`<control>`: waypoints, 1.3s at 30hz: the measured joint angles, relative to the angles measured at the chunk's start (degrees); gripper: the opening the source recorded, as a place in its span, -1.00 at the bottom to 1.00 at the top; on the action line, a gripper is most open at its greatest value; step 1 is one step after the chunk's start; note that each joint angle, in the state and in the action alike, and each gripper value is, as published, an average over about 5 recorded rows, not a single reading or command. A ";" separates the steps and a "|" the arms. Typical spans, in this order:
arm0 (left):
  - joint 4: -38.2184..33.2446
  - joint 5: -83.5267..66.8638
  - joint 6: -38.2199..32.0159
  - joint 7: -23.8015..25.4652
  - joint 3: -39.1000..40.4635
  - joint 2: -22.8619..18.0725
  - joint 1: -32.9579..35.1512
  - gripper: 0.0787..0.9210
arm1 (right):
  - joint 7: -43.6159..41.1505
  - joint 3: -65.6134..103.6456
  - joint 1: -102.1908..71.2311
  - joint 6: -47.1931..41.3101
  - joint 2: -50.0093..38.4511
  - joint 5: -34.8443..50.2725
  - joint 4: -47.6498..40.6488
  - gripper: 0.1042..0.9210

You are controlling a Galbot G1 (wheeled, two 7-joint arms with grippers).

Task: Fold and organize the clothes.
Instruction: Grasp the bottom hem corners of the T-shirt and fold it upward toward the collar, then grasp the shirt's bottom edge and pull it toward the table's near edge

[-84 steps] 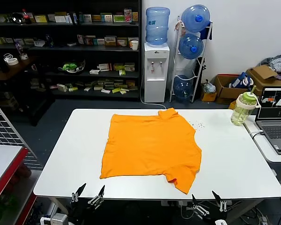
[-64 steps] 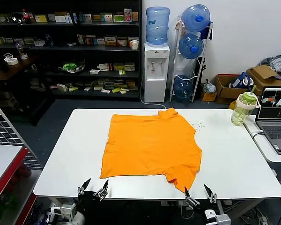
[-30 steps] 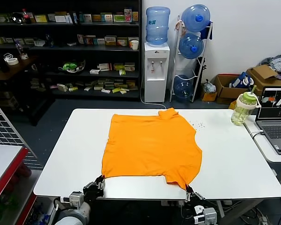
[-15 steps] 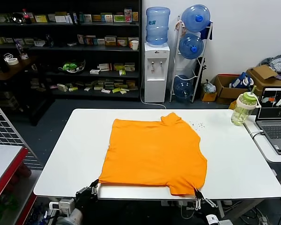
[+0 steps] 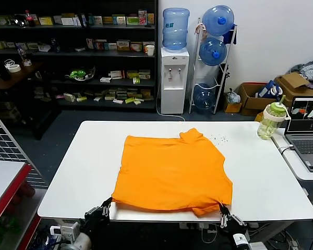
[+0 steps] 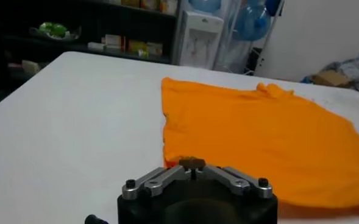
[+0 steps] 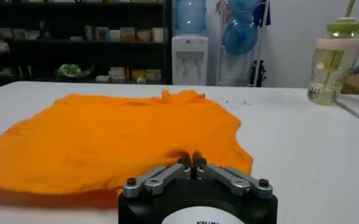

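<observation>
The bright orange T-shirt lies spread on the white table, plain side up, its near side at the table's front edge. My left gripper is shut on the shirt's near-left hem corner. My right gripper is shut on the near sleeve's edge, where the cloth puckers between the fingers. The shirt also shows in the left wrist view and the right wrist view. The lettering is hidden.
A green-lidded drink bottle stands at the table's far right, next to an open laptop on a side table. A water dispenser, shelves and boxes stand behind. A red-edged rack is at left.
Both grippers closed on the shirt's near side and pulled the shirt toward the front edge; its right sleeve flattened out.
</observation>
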 measured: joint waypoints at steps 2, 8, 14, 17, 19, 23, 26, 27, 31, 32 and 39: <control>1.54 -0.34 -0.25 0.34 0.42 -0.31 -2.50 -0.97 | 0.63 -0.52 2.78 -0.45 -0.46 0.89 -1.43 -0.95; 7.24 -1.02 -0.60 0.86 2.22 -0.93 -10.38 -0.97 | 2.13 -2.45 10.95 -1.93 -2.20 3.83 -6.49 -0.95; 13.25 -0.95 -0.17 0.42 4.53 -2.10 -17.31 -0.97 | 2.81 -4.84 18.59 -3.18 -3.37 6.04 -11.90 -0.95; 16.00 -0.63 0.37 0.04 5.54 -2.64 -20.25 -0.97 | 2.87 -6.05 21.81 -3.66 -3.44 6.49 -14.41 -0.93; 17.63 -0.46 0.84 -0.06 6.00 -2.85 -21.89 -0.97 | 2.82 -6.78 23.64 -3.86 -3.42 6.56 -15.96 -0.87; 19.92 -0.34 1.59 0.25 6.46 -2.97 -24.05 -0.83 | 2.45 -7.59 26.27 -4.20 -3.42 6.43 -18.30 -0.62; 20.73 -0.34 1.84 0.60 6.50 -3.05 -24.93 -0.63 | 1.91 -7.74 27.31 -4.33 -3.71 6.05 -19.18 -0.40; 20.88 -0.37 1.95 0.65 6.47 -3.05 -25.09 -0.57 | 1.69 -7.74 27.48 -4.34 -3.88 5.85 -19.31 -0.32; 20.79 -0.47 2.47 0.52 6.19 -2.73 -25.03 -0.33 | 0.70 -7.37 27.11 -4.31 -4.85 4.78 -19.18 -0.04; 20.53 -0.48 2.57 0.43 6.10 -2.56 -24.80 -0.24 | 0.41 -7.18 26.73 -4.26 -5.18 4.46 -18.99 0.02; 17.84 -0.10 2.90 0.18 5.70 -2.13 -21.05 0.23 | -2.08 -5.09 21.83 -3.27 -8.13 2.98 -17.46 0.53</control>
